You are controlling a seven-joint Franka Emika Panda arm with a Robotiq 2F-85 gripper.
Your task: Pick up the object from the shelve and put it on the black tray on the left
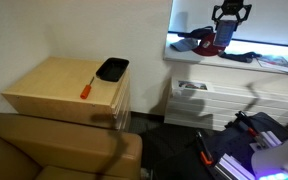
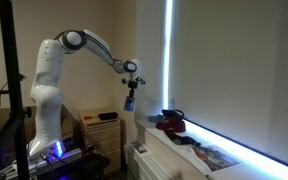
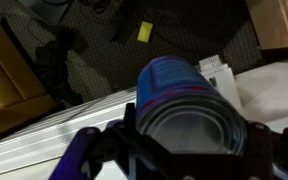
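Observation:
My gripper (image 1: 230, 17) is shut on the blue cylindrical object (image 1: 225, 36) and holds it in the air above the end of the white shelve (image 1: 274, 48). In an exterior view the gripper (image 2: 130, 84) carries the object (image 2: 128, 101) clear of the shelve (image 2: 189, 152). In the wrist view the object (image 3: 177, 88) fills the space between the gripper's fingers (image 3: 189, 140), its closed end facing the camera. The black tray (image 1: 112, 69) lies empty on the light wooden cabinet (image 1: 59, 88), far to the left of the gripper.
An orange-handled tool (image 1: 86, 89) lies on the cabinet beside the tray. A dark red rounded item (image 2: 171, 122) and other clutter (image 1: 246, 56) sit on the shelve. A brown sofa (image 1: 54, 150) stands in front. A white slatted panel (image 1: 199, 100) is below the shelve.

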